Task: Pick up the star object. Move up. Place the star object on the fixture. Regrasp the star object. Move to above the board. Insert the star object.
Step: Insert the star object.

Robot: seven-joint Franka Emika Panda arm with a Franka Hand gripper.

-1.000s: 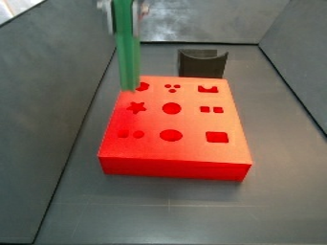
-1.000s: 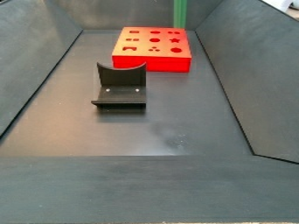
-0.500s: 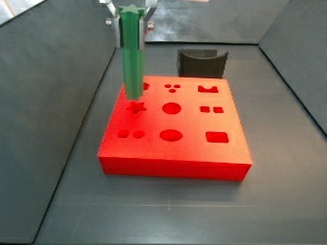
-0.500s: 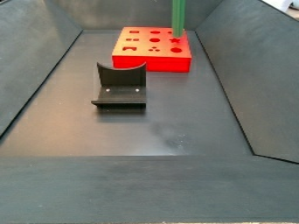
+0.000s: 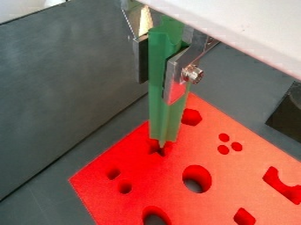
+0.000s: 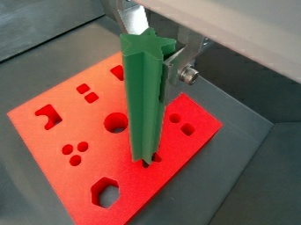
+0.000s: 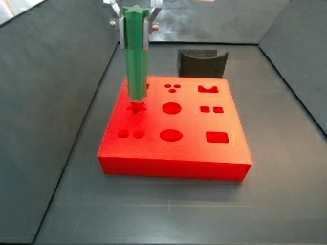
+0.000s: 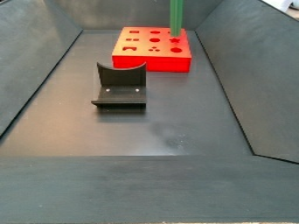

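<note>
The star object (image 7: 133, 59) is a long green peg standing upright, and the gripper (image 7: 133, 13) is shut on its upper part. In both wrist views the silver fingers (image 5: 177, 81) (image 6: 173, 68) clamp the peg (image 5: 165, 105) (image 6: 141, 105) from two sides. Its lower tip hangs just above the star-shaped hole near the left edge of the red board (image 7: 192, 122) (image 8: 149, 63). The dark fixture (image 7: 202, 62) (image 8: 119, 86) stands apart from the board with nothing on it.
The board (image 5: 159, 180) (image 6: 53, 136) also has round, square, crown-shaped and hexagonal holes around the peg. Sloping dark grey walls (image 7: 64, 115) (image 8: 233, 79) enclose the floor on all sides, with one wall close to the board's left edge.
The gripper has come down with the star object. Its tip hung above the board's left edge a second ago and now hovers just above the star hole.
</note>
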